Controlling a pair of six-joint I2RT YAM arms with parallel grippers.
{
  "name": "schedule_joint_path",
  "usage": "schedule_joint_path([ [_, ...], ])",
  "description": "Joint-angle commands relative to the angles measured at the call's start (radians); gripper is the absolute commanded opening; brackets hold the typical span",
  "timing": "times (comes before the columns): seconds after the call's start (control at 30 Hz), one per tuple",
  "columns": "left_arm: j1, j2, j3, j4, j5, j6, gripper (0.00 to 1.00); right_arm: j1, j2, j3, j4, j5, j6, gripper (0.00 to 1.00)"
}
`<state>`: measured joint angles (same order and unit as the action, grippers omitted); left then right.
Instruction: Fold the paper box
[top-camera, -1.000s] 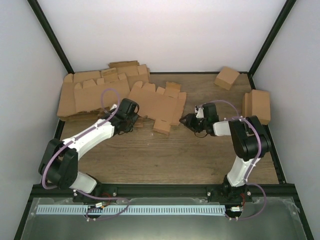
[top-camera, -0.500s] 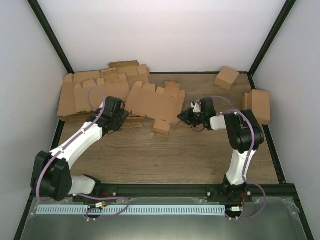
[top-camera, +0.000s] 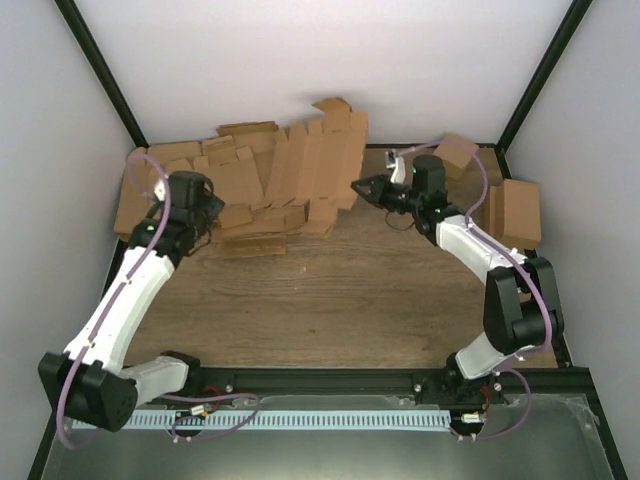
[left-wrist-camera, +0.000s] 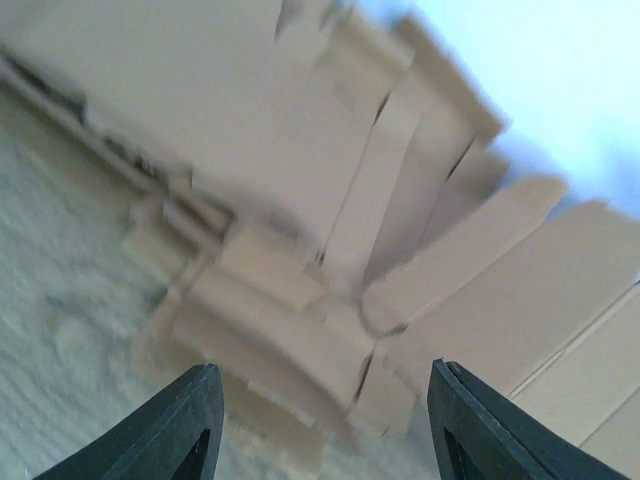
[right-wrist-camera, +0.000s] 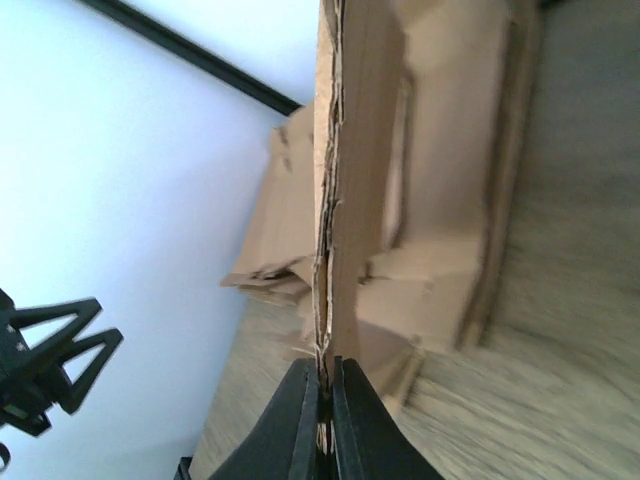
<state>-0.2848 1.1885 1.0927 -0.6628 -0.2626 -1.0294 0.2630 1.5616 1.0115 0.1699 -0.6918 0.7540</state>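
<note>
Lifted since a second ago, the paper box (top-camera: 312, 162) hangs pinched edgewise between the right fingers (right-wrist-camera: 298, 415) — that thin hold may slip; left fingers (left-wrist-camera: 190, 425) spread, short of it.

1. This place is presenting as a robotics lab test cell: plain white panels (top-camera: 330, 70) are enclosing a wooden table (top-camera: 350, 300) on three sides.
2. Black frame posts (top-camera: 102, 75) are bracing the corners.
3. A left arm (top-camera: 125, 290) and a right arm (top-camera: 470, 240) are standing bolted to a black base rail (top-camera: 330, 379).
4. Flat cardboard blanks (top-camera: 245, 175) are lying stacked at the far edge.
</note>
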Motion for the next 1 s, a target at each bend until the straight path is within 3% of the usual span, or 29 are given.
schedule_joint_path([
  [0.0,0.037,-0.106,0.16,-0.115,-0.184,0.157,0.6,0.089,-0.021,0.204,-0.068,-0.015,-0.058,0.01],
  [0.27,0.038,-0.252,0.405,-0.156,-0.37,0.367,0.64,0.239,0.103,0.638,-0.096,-0.092,-0.075,0.01],
  [0.57,0.038,-0.26,0.392,-0.17,-0.307,0.419,0.66,0.279,0.274,0.699,-0.1,-0.029,0.074,0.04],
  [0.7,0.038,-0.216,0.344,-0.193,-0.152,0.409,0.66,0.335,0.293,0.632,-0.178,0.069,0.046,0.06],
  [0.83,0.038,-0.192,0.252,-0.197,0.006,0.453,0.65,0.386,0.237,0.391,-0.136,0.172,0.07,0.12],
  [0.97,0.038,-0.18,0.061,-0.113,0.311,0.563,0.66,0.409,0.218,0.187,-0.078,0.228,0.1,0.13],
])
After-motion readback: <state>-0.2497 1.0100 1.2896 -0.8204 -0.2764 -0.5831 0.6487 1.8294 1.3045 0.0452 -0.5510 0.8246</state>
